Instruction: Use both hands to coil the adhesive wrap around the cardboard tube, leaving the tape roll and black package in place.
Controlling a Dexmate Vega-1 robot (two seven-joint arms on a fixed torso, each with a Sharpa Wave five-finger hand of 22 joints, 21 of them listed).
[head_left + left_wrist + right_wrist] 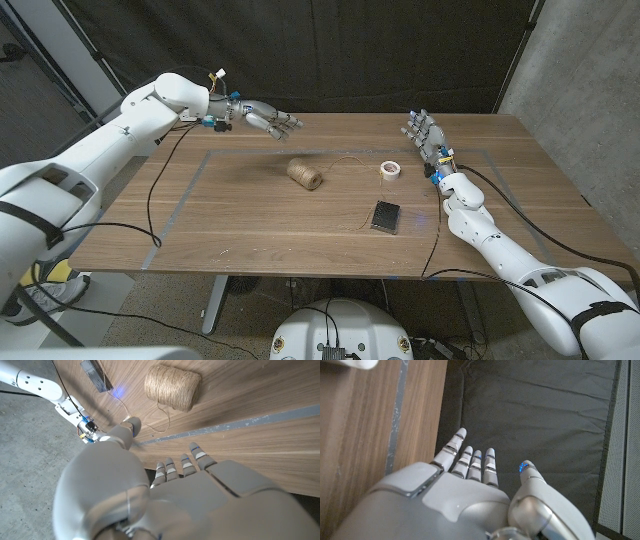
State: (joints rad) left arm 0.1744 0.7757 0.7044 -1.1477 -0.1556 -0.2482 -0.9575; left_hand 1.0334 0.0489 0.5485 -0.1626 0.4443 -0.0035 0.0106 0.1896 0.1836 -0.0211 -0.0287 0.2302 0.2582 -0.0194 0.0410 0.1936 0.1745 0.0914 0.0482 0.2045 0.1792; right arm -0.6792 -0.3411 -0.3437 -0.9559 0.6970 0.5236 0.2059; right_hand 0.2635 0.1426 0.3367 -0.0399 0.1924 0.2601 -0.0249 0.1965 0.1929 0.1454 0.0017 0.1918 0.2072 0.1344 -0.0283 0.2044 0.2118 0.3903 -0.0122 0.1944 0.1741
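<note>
1. The left hand (268, 120) hangs over the far left part of the table (250, 225), fingers stretched out and apart, holding nothing.
2. In the left wrist view the same hand (165, 495) shows its palm side, with its fingertips (196, 454) short of the spool (173, 386) and touching nothing.
3. The right hand (425, 135) is at the far right part of the table, fingers spread and pointing away from the robot, with nothing in it.
4. In the right wrist view that hand (455, 500) reaches past the table's far edge (427, 415) toward the dark curtain (535, 410); its fingers (475, 462) are straight and slightly apart.
5. The spool (305, 173), a roll of brown twine, lies on its side near the middle of the table, closer to the left hand but well apart from both.
6. A thin loose strand (352, 160) runs from the spool across the wood toward the tape roll (390, 170).
7. The tape roll, small and white, lies right of the spool, near the right hand but not touching it.
8. The black package (386, 215) lies flat just nearer the robot than the tape roll, apart from it.
9. A grey tape outline (190, 185) marks a rectangle on the table, and the spool, tape roll and package all lie inside it.
</note>
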